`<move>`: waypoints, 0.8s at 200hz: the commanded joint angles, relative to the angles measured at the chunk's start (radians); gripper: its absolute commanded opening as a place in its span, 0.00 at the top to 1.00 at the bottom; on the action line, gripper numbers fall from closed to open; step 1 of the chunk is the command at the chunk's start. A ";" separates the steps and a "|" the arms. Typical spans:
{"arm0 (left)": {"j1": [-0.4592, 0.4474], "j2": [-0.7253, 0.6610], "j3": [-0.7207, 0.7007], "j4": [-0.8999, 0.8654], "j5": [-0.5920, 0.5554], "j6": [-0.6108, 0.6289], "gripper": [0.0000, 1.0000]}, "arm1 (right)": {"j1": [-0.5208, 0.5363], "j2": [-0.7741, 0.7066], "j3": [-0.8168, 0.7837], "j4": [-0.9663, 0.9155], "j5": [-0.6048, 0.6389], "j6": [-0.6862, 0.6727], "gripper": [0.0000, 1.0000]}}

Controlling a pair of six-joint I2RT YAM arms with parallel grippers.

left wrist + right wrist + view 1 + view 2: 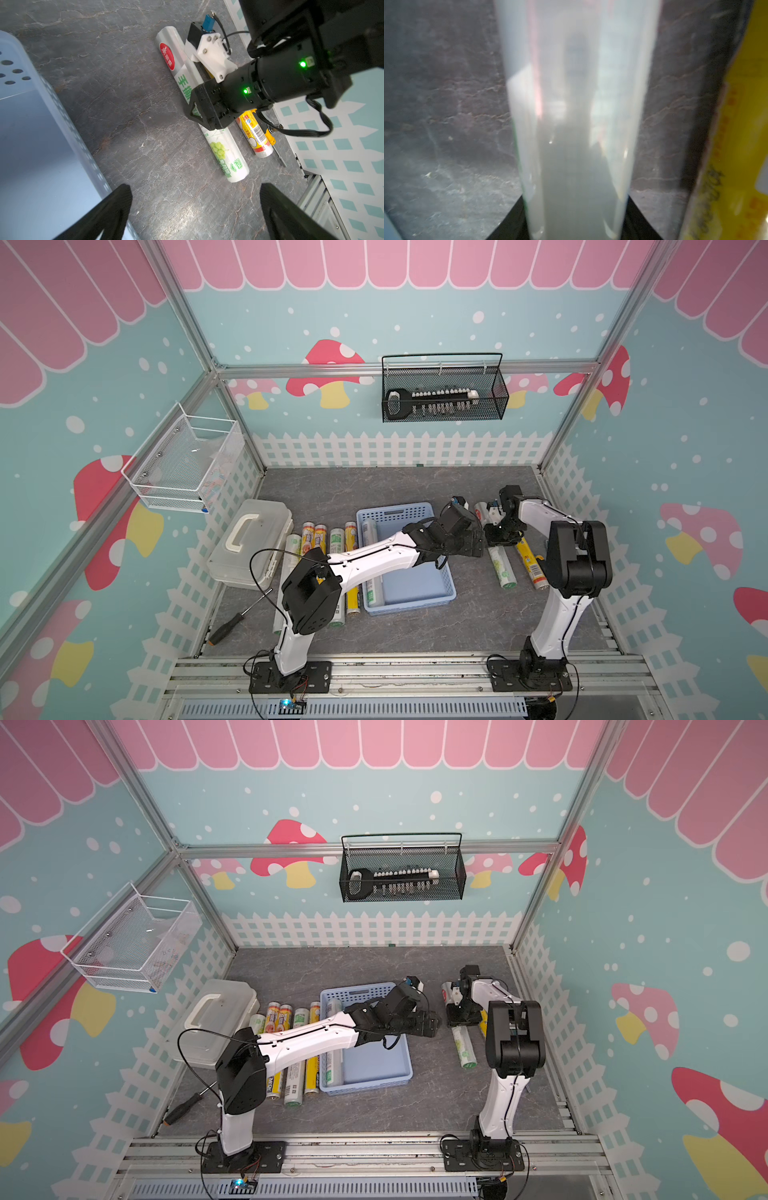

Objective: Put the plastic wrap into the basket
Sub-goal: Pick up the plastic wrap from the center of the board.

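The light blue basket (415, 605) (374, 1077) sits mid-table, and one plastic wrap roll (373, 593) lies inside along its left wall. Several more rolls (320, 535) lie left of it. To its right, a white roll with green print (500, 568) (224, 153) and a yellow roll (532, 568) (255, 137) rest on the table. My right gripper (496, 537) (575, 218) is down over the white roll (575, 104), its fingers pressed against both sides. My left gripper (478, 545) (195, 207) hangs open and empty above bare table, between the basket's right wall and the white roll.
A translucent toolbox (249, 543) and a black-handled screwdriver (232, 624) lie at the left. A yellow-handled screwdriver (272, 137) lies beside the yellow roll, close to the right wall. A black wire basket (444, 391) hangs on the back wall, a white one (187, 464) on the left.
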 commanded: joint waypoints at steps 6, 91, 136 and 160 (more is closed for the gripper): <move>0.055 -0.106 -0.061 -0.013 -0.070 -0.043 0.01 | 0.024 -0.194 -0.054 0.030 -0.077 0.077 0.70; 0.103 -0.320 -0.207 -0.003 -0.422 0.047 0.01 | 0.052 -0.507 -0.218 0.236 -0.592 0.314 0.79; 0.207 -0.461 -0.390 0.140 -0.331 -0.047 0.01 | 0.198 -0.419 -0.108 0.209 -0.685 0.472 0.80; 0.255 -0.496 -0.387 0.078 -0.241 -0.079 0.01 | 0.278 -0.368 -0.059 0.216 -0.630 0.544 0.80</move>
